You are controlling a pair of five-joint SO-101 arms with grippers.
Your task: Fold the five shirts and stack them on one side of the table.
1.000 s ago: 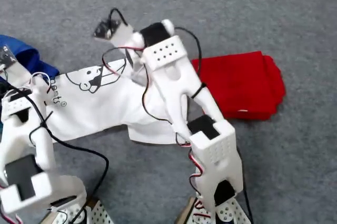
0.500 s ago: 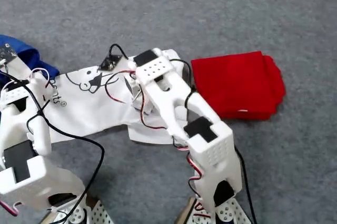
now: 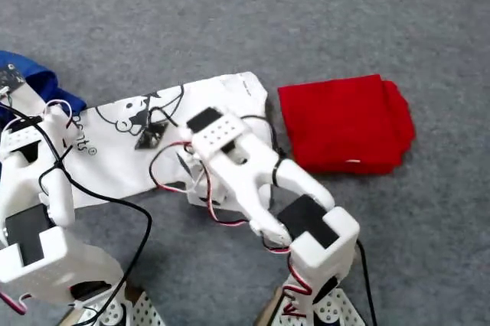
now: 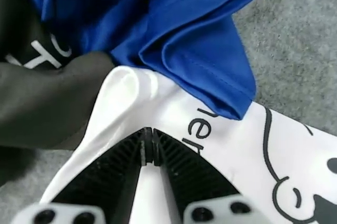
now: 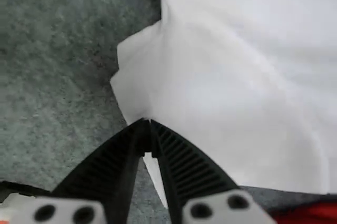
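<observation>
Since the white shirt looks light and limp, its hems should grip best. Left gripper jaws pinch its 9 o'clock edge; right gripper jaws pinch the 5 o'clock hem.

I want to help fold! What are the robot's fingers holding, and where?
Both hold the white shirt. The left gripper pinches its edge beside the blue shirt; the right gripper pinches another edge above the table.

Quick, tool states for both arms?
Left tool: closed on the white shirt.
Right tool: closed on the white shirt's edge.
</observation>
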